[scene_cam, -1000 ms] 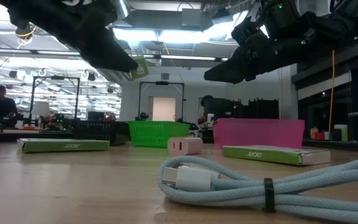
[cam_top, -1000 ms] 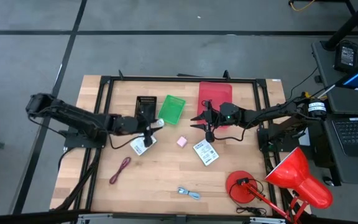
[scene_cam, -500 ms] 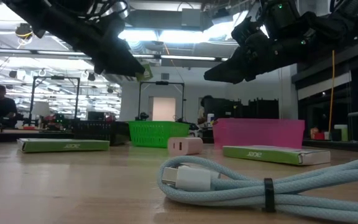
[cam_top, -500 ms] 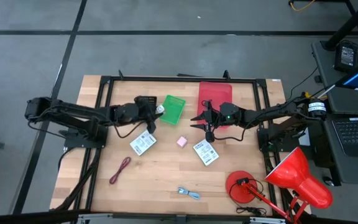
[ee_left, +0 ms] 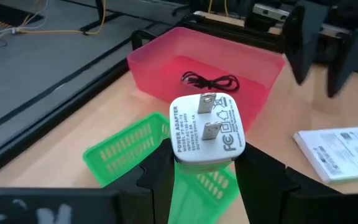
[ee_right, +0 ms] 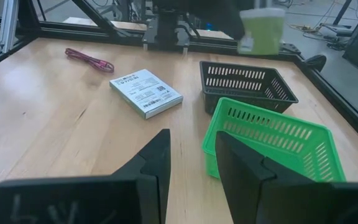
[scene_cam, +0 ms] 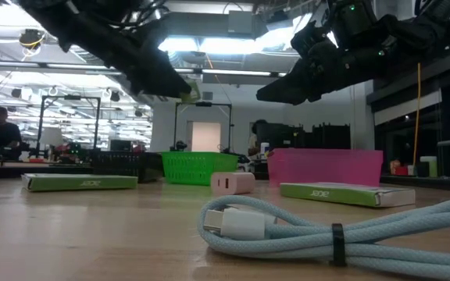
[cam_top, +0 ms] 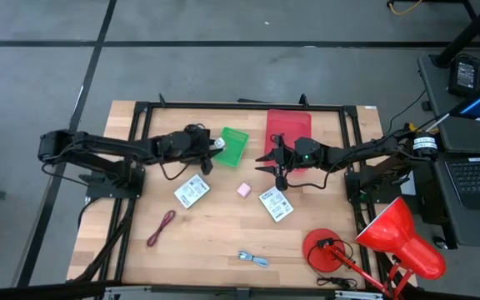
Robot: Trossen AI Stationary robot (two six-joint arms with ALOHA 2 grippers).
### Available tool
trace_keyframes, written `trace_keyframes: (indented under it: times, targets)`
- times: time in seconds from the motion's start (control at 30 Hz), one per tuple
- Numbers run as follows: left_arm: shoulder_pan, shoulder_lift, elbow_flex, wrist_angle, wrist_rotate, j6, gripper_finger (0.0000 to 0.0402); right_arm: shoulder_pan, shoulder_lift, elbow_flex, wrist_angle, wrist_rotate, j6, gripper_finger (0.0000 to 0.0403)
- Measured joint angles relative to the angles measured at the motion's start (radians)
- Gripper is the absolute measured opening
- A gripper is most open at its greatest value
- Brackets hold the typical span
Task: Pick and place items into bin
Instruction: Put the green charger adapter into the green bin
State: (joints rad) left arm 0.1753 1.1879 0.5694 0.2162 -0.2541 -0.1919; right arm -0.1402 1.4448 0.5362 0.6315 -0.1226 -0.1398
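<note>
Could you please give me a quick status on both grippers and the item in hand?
Left gripper shut on white plug adapter, above green basket. Right gripper empty, hovering by pink bin. Nothing in the way.

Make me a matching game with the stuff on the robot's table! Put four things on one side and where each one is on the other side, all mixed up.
Things:
1. white charger
2. black cord
3. pale blue cable
4. red lamp

Places:
A. inside the pink bin
B. at the table's corner on the right arm's side
C. held in the left pincer over the green basket
D. loose on the wood nearest the low camera

Pairs: 1-C, 2-A, 3-D, 4-B
</note>
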Motion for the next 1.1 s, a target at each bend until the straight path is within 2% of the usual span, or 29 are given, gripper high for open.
trace_keyframes:
  times: [0.17,0.5,0.8,1.1]
  targets:
    - [0.035,0.101,0.094,-0.046,0.035,0.083,0.0139,0.000,0.000,0.000,-0.002,0.000,0.000,0.0108]
    - [0.092,0.187,0.325,-0.332,0.074,0.086,0.0139,0.000,0.000,0.000,-0.018,0.000,0.000,0.0108]
    - [0.092,0.225,0.334,-0.383,0.074,0.109,0.0143,0.000,0.000,0.000,-0.018,-0.001,0.003,0.0108]
    - [0.097,0.368,0.334,-0.382,0.078,0.101,0.0144,0.000,0.000,0.000,-0.017,-0.001,0.003,0.0108]
